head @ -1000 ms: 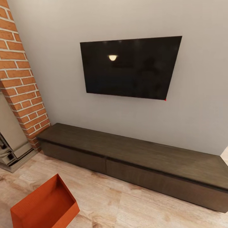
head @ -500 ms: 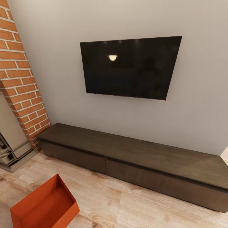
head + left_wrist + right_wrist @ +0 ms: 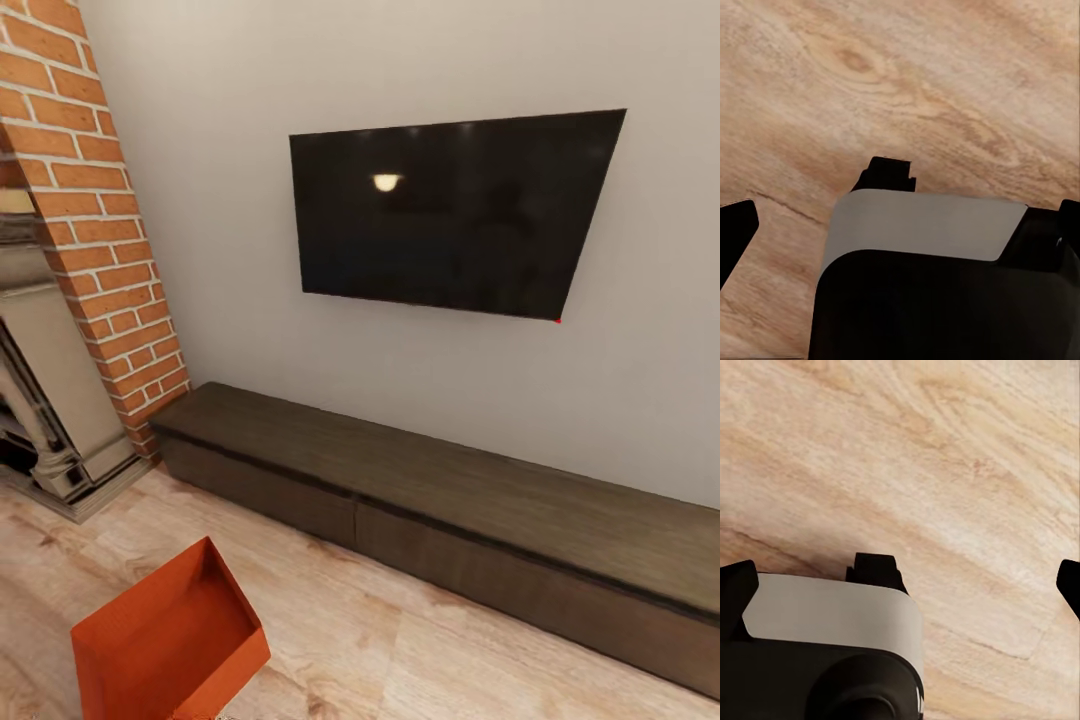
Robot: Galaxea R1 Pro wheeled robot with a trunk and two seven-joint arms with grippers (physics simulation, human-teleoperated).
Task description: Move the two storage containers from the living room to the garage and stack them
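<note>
One orange-red storage container (image 3: 168,640) sits on the light wood-plank floor (image 3: 400,650) of the living room, at the lower left of the head view, open side up and empty. In the left wrist view my left gripper (image 3: 904,222) is open, its dark fingertips (image 3: 736,225) wide apart over bare planks. The right gripper (image 3: 904,583) is likewise open over planks in the right wrist view, one fingertip (image 3: 735,581) at each side. Neither gripper holds anything. A grey and black part of the robot's body lies under each wrist camera.
A long dark brown bench (image 3: 450,500) runs along the grey wall under a black wall-mounted TV (image 3: 450,210). A red brick fireplace (image 3: 90,220) with a pale stone surround (image 3: 60,420) stands at the left. Wood floor lies between the container and the bench.
The whole head view has shifted: the camera turned left, so the TV, bench and container sit further right and more of the fireplace shows. Nothing itself has moved.
</note>
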